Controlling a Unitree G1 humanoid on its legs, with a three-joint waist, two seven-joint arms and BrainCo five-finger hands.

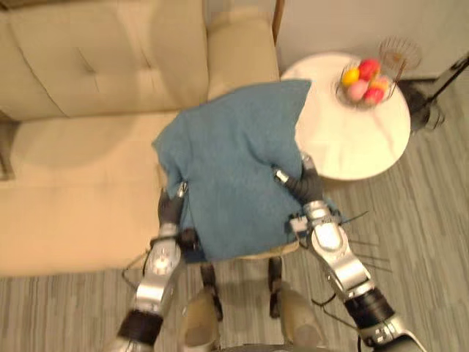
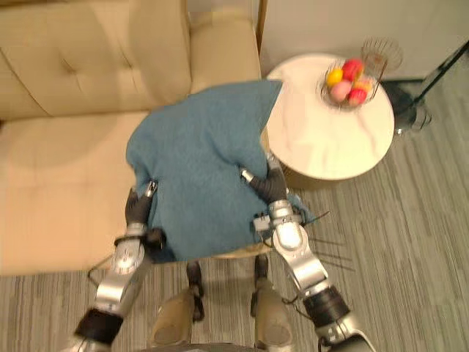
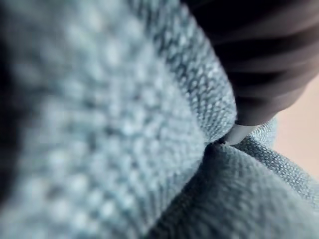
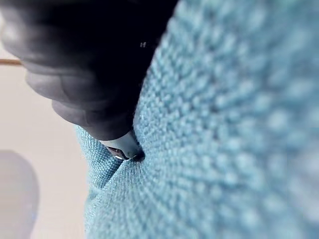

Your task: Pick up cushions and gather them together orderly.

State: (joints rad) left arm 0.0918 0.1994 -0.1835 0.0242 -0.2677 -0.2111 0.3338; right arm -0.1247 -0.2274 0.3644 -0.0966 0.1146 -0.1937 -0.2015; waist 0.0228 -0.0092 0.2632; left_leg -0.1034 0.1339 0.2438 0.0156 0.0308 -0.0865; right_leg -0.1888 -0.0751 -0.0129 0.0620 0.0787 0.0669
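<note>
A big blue knitted cushion (image 1: 234,169) hangs in front of me over the right end of the beige sofa (image 1: 80,147), held up between both hands. My left hand (image 1: 173,207) grips its left edge, the thumb on top and the fingers under the fabric. My right hand (image 1: 306,189) clamps the right edge the same way, thumb laid on the top face. In the left wrist view a finger (image 3: 239,133) digs into the cushion's weave (image 3: 149,124). The right wrist view has a finger (image 4: 122,147) pressed into the blue cloth (image 4: 224,124).
The sofa's armrest (image 1: 242,51) lies just beyond the cushion. A round white side table (image 1: 352,139) stands to the right with a wire basket of fruit (image 1: 364,81) on it. A black stand (image 1: 440,88) is at the far right on the grey plank floor.
</note>
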